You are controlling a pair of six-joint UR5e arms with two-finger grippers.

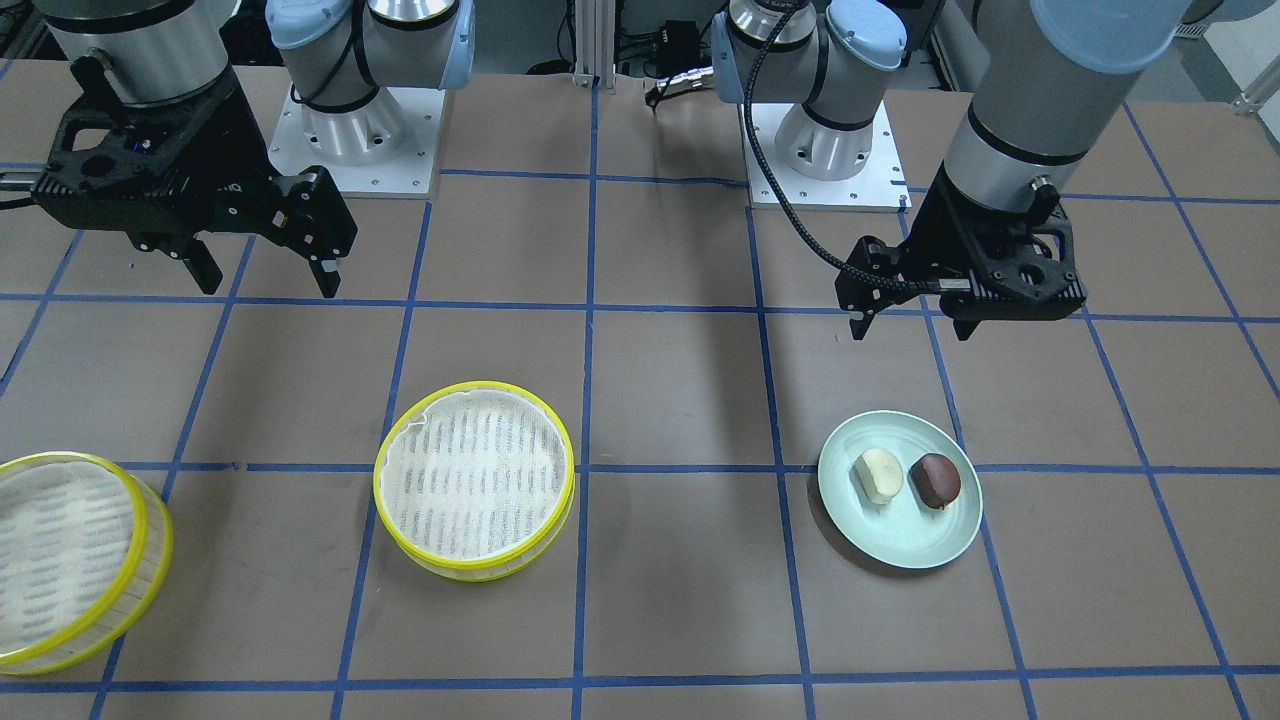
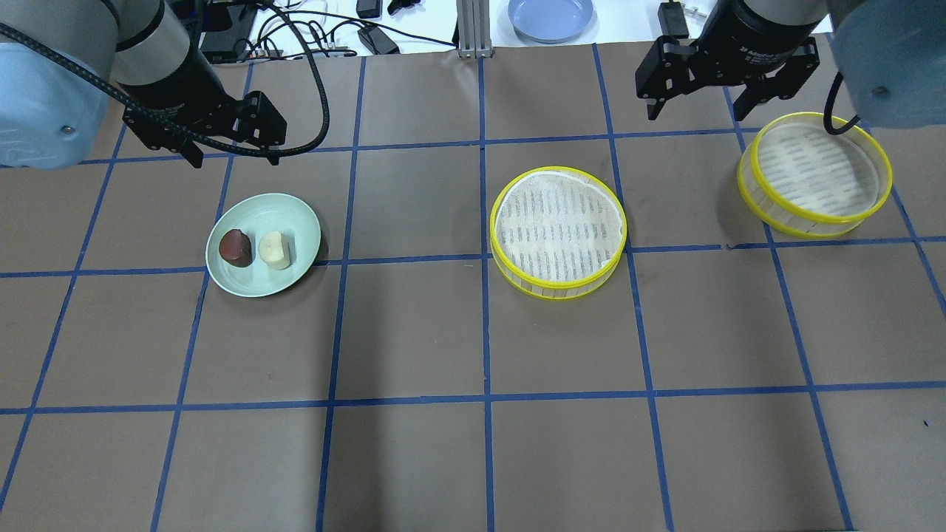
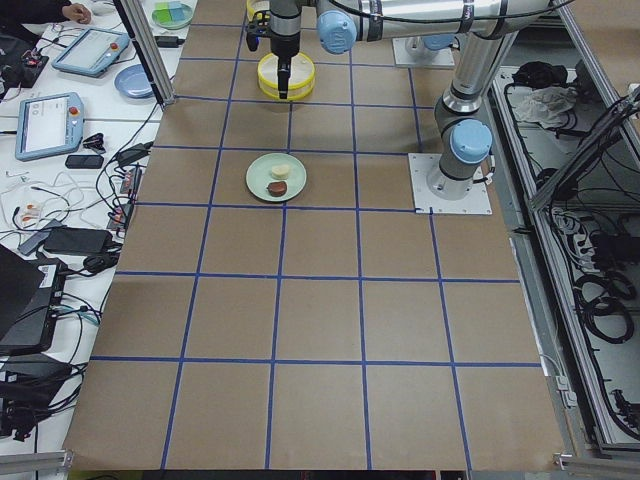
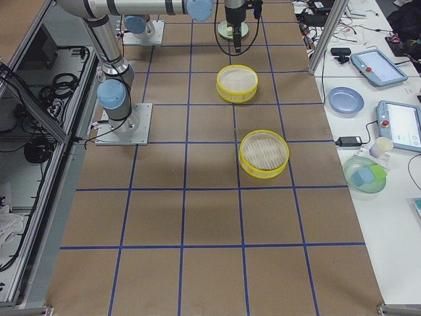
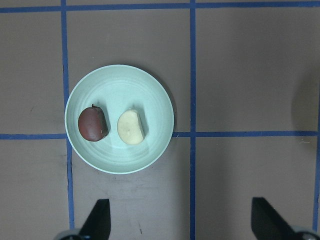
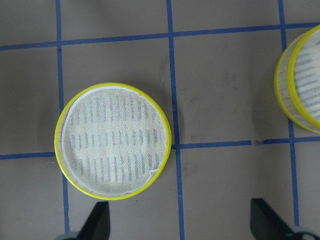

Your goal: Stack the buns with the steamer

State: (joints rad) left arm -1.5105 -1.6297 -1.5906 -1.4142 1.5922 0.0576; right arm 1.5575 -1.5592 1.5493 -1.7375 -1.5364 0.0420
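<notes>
**A:** where's everything sitting right now?

**B:** Going off the centre tray (image 2: 558, 230). The left gripper (image 2: 235, 151) hovers well to its left, fingers (image 5: 98, 220) spread wide with nothing in them. The green plate (image 2: 281, 214) is also well left of the tray. On it are the brown bun (image 2: 235, 247) and the cream bun (image 2: 274, 250), side by side with the cream one on the tray's side. The second tray (image 2: 813, 174) sits off to the tray's right, a bit farther from the robot. The right gripper (image 2: 698, 103) hangs up that way too, fingers (image 6: 97, 222) wide apart and empty. Both trays are empty on the desk (image 2: 414, 332).

**A:** so how'd you do the pick?

**B:** My guess is bun first. Come straight down on the cream one and straddle its narrow sides. Watch the brown one, since the gap between them is slim. Squeeze gently, it looks squishy.
</notes>
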